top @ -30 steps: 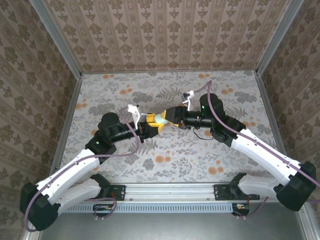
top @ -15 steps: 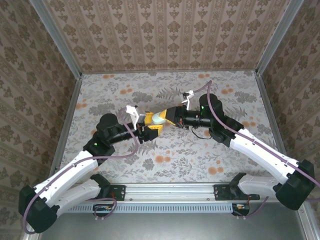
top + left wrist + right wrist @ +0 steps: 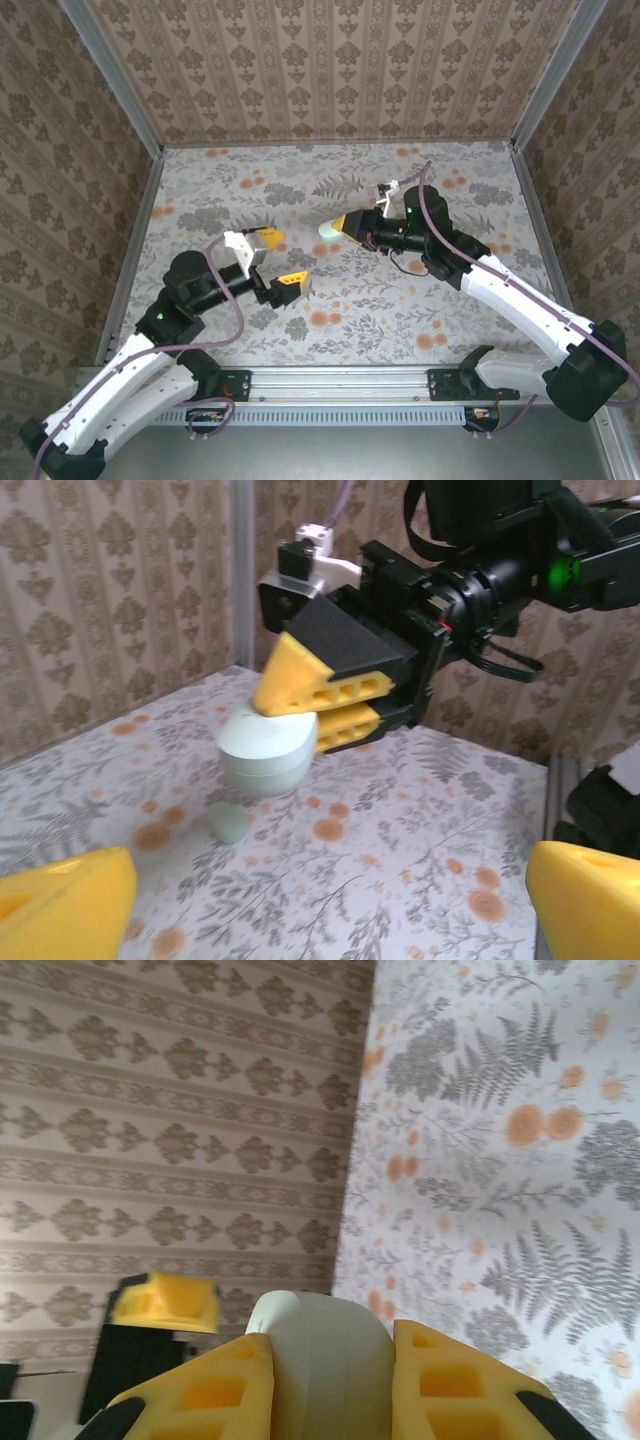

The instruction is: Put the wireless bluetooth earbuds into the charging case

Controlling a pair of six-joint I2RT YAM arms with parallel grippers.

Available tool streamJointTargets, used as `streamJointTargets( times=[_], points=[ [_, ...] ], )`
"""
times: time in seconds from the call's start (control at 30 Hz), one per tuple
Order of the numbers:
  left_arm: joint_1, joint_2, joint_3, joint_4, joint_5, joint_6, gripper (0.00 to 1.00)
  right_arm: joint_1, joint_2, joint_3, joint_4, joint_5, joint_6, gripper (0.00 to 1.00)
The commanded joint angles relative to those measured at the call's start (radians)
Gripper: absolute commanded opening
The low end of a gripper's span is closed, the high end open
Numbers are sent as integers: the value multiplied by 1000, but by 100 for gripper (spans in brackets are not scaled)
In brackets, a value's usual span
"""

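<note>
Pinching the charging case (image 3: pixel 265 752) between its yellow fingers, the right gripper (image 3: pixel 330 1370) holds it clear of the table (image 3: pixel 200 190), about midway between the left and right edges and a little toward the far edge. The left gripper (image 3: pixel 279 261) is spread wide with nothing in it, closer to the near edge and facing the case. On the table just below the case lies a small pale piece (image 3: pixel 228 823). It is probably an earbud, though it is too small to be sure.

The hold looks like the weakest point. The shell is smooth and rounded, and much of it sticks out past the fingertips. A push from the other arm could make it swivel or squirt out, and it would drop onto the table, perhaps onto the piece below.

The case also seems closed, though the pictures do not settle this. If it is closed, nothing can go in until the lid is lifted, and prying at the lid would load that same shallow pinch.

The little piece is a risk too. It is light and slick, so a wide finger coming down slightly off line would likely flick it toward an edge instead of trapping it.

The two arms work nose to nose here, so a careless approach could knock their fingers together.
</note>
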Motion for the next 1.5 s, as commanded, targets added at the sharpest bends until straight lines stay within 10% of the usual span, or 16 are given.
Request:
streamJointTargets(
  times=[0.0,0.93,1.47],
  points=[
    [-4,-59,-20,-139,-148,47,100,-1,40,-61,-77,33,-108,16],
    [2,-80,-100,-142,-196,30,100,27,475,-226,96,-36,-389,19],
    [24,-33,8,-201,-288,93,100,26,303,-198,-114,122,-507,50]
  ],
)
